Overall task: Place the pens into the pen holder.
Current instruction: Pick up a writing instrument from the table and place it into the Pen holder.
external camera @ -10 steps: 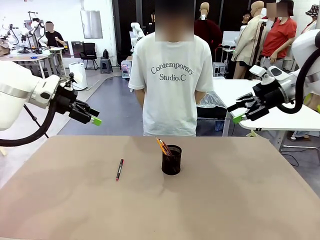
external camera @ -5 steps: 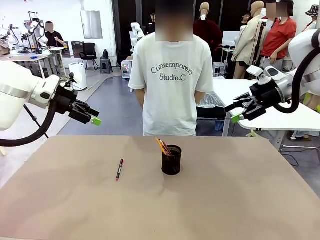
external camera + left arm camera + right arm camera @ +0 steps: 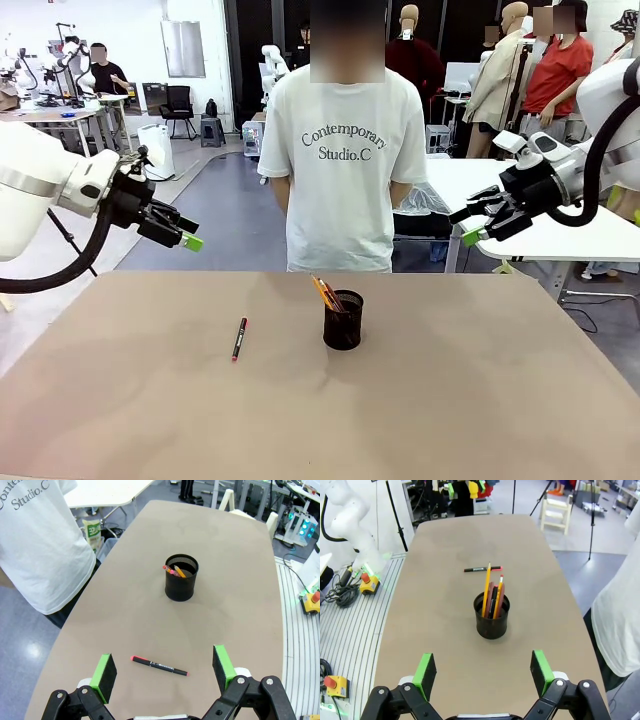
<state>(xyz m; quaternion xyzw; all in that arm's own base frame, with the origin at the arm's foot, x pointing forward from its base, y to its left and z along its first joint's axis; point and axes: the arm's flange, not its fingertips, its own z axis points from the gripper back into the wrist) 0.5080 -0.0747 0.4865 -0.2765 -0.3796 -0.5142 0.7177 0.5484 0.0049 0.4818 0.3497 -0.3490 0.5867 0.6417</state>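
The left arm [image 3: 40, 185] hangs raised off the worktop's [image 3: 480, 400] far left corner, wrist angled down toward the middle, its jaws spread wide and holding nothing. The right arm [image 3: 560, 175] mirrors it (a little higher) off the far right corner, its jaws likewise spread and empty. The pen holder [image 3: 343, 322] stands upright near the worktop's middle, with pens [image 3: 324, 292] leaning inside it. A black pen with red ends [image 3: 239, 339] lies flat on the worktop, well apart on the holder's left. A person [image 3: 343, 170] stands at the far edge.
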